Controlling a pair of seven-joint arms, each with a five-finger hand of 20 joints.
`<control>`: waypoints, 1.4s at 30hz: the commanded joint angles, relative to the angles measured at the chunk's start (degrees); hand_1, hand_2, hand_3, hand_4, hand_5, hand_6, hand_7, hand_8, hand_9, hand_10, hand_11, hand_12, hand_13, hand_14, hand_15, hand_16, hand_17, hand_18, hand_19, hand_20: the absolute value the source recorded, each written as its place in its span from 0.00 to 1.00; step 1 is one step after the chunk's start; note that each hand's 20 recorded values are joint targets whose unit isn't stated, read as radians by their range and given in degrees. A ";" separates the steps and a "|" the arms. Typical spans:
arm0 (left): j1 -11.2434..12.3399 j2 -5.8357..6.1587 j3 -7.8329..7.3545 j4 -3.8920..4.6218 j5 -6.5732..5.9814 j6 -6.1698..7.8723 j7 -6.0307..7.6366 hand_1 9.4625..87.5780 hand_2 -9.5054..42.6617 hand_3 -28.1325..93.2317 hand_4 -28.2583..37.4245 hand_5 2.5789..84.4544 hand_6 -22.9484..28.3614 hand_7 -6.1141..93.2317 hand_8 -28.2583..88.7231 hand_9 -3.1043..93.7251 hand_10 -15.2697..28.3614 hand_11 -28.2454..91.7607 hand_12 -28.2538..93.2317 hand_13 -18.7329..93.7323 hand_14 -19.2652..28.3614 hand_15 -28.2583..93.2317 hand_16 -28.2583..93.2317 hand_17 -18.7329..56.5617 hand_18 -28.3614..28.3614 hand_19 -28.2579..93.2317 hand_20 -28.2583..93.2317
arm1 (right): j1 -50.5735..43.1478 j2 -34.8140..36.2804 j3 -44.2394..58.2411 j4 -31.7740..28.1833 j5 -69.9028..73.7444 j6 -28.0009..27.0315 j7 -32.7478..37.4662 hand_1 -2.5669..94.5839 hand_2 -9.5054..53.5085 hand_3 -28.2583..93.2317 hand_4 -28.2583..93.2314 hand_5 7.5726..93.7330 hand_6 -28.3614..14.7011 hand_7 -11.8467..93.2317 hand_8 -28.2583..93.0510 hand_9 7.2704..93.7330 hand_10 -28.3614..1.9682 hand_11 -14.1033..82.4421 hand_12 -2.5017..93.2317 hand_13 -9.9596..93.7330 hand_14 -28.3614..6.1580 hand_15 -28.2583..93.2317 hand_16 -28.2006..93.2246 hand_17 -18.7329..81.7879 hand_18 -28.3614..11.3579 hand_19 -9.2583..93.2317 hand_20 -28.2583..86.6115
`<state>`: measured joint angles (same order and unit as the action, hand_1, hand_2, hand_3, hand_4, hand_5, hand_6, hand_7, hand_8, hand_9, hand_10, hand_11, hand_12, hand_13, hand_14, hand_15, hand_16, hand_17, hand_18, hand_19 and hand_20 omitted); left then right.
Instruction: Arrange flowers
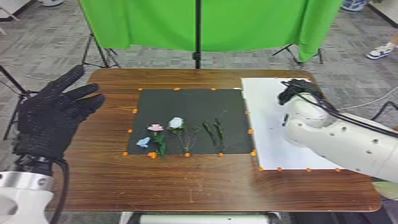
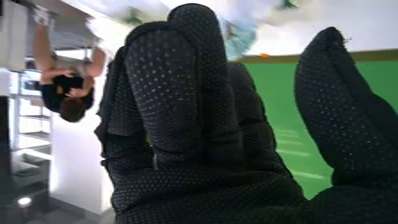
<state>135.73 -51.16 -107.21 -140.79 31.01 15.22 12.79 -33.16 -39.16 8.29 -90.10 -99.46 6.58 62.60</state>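
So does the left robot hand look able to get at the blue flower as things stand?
Probably yes: the left robot hand is left of the dark mat, nothing seems to block the blue flower, and the right robot hand is away at the white sheet.

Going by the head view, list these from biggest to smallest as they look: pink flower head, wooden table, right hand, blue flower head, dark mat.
1. Wooden table
2. Dark mat
3. Right hand
4. Pink flower head and blue flower head: too alike to rank
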 commanded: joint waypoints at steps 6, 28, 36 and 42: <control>-1.07 0.10 1.05 1.21 0.09 -1.20 -1.55 0.17 0.35 0.87 0.06 0.37 0.59 0.24 0.15 0.38 0.85 0.50 0.33 0.40 1.00 0.74 0.13 0.17 0.96 0.72 0.48 | -0.38 -1.11 -3.45 -0.10 -1.96 1.15 -2.19 0.38 0.02 0.87 0.01 0.44 0.66 0.23 0.13 0.82 0.47 0.42 0.19 0.84 0.57 0.76 0.37 0.48 0.16 0.94 0.32; 0.18 0.17 0.81 0.93 -0.07 -0.94 0.48 0.17 0.35 0.87 0.06 0.37 0.60 0.24 0.15 0.38 0.85 0.50 0.33 0.40 1.00 0.74 0.13 0.17 0.96 0.72 0.49 | 2.96 -5.04 -8.31 2.50 -6.29 1.16 -1.00 0.36 0.00 0.87 0.00 0.32 0.48 0.19 0.15 0.77 0.40 0.42 0.18 0.83 0.55 0.76 0.36 0.48 0.13 0.94 0.31; 0.06 0.16 0.97 0.90 -0.07 -1.02 0.98 0.17 0.35 0.87 0.06 0.38 0.60 0.24 0.15 0.38 0.85 0.50 0.33 0.40 1.00 0.74 0.13 0.17 0.96 0.72 0.49 | 2.05 -6.04 -7.18 3.62 -4.70 0.09 -2.91 0.38 0.00 0.86 0.00 0.37 0.72 0.24 0.13 0.77 0.41 0.41 0.18 0.82 0.54 0.76 0.36 0.48 0.13 0.93 0.29; 0.99 0.07 0.67 0.64 -0.19 -0.60 1.69 0.17 0.35 0.87 0.06 0.39 0.61 0.24 0.15 0.38 0.85 0.50 0.33 0.40 1.00 0.74 0.13 0.17 0.96 0.72 0.49 | 2.08 -6.53 -8.78 5.01 -6.84 3.99 -3.50 0.45 0.00 0.85 0.00 0.61 0.75 0.25 0.12 0.83 0.58 0.33 0.17 0.86 0.59 0.68 0.36 0.50 0.17 0.88 0.27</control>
<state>135.15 -50.90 -106.40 -140.03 30.95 14.39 13.82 -31.26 -44.91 0.93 -86.41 -104.16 7.16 59.84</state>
